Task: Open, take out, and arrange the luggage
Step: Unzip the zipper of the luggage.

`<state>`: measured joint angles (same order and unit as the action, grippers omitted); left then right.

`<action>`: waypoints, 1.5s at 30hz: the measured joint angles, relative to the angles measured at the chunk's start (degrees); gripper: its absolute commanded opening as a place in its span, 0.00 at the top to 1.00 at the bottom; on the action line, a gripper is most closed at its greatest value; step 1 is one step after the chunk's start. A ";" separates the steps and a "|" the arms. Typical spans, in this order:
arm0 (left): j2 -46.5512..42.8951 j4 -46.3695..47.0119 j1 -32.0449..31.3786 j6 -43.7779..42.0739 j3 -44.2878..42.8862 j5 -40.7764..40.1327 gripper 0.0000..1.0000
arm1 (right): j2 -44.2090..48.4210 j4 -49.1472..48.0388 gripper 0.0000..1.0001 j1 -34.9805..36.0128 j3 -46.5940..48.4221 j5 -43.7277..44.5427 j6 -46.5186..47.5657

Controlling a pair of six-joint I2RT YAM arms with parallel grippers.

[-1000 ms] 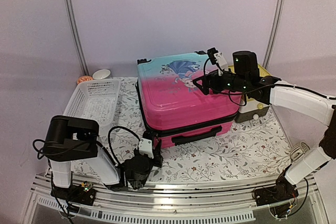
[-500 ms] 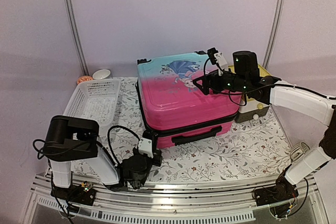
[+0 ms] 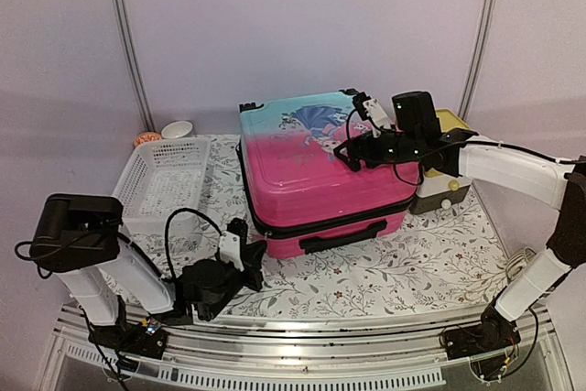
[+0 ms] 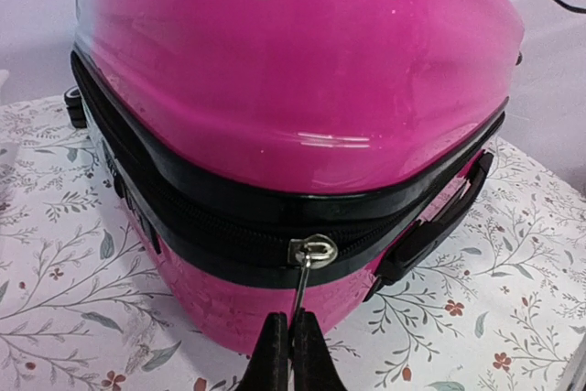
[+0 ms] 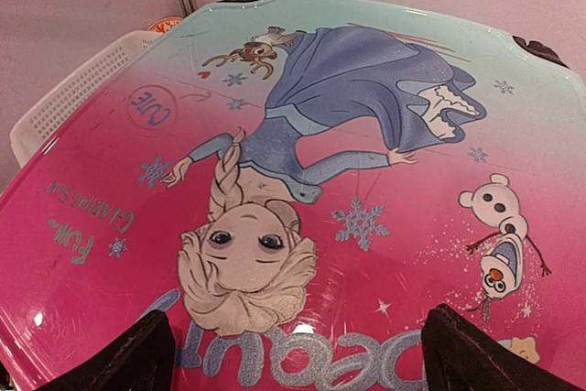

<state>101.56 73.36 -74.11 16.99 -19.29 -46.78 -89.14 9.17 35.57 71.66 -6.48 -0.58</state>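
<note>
Lying flat on the flowered bench [image 3: 385,267], the luggage [image 3: 311,171] was zipped shut, with its printed lid facing up. The right jaws stood wide apart over the far right part of the lid, and the cartoon princess print spread ahead of and between them. Whether they touched the shell could not be told. A white basket [image 3: 165,176] lay off to the left of the left jaws, well apart from them. A yellow-topped box [image 3: 441,191] sat beside the luggage, under the arm behind the right jaws. The left jaws were pinched tight on the metal zipper pull [image 4: 300,292], low at the luggage's near left corner. The pink shell rose directly ahead of and above them, and the black handle [image 4: 430,226] lay ahead to their right.
</note>
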 measured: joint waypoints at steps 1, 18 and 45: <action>-0.85 -0.85 0.50 1.36 0.39 1.16 1.00 | -0.31 0.17 0.05 -0.02 0.31 0.22 0.00; -10.10 -16.92 12.79 19.71 0.50 15.02 1.00 | -1.95 1.79 0.06 -0.07 2.29 2.10 0.63; -9.07 -47.21 39.54 5.57 -19.71 43.25 1.00 | 0.85 9.44 0.05 0.52 3.91 3.61 2.32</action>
<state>92.49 26.15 -34.57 22.57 -39.00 -3.53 -88.29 18.61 36.10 75.57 -2.87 1.74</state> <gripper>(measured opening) 0.008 0.942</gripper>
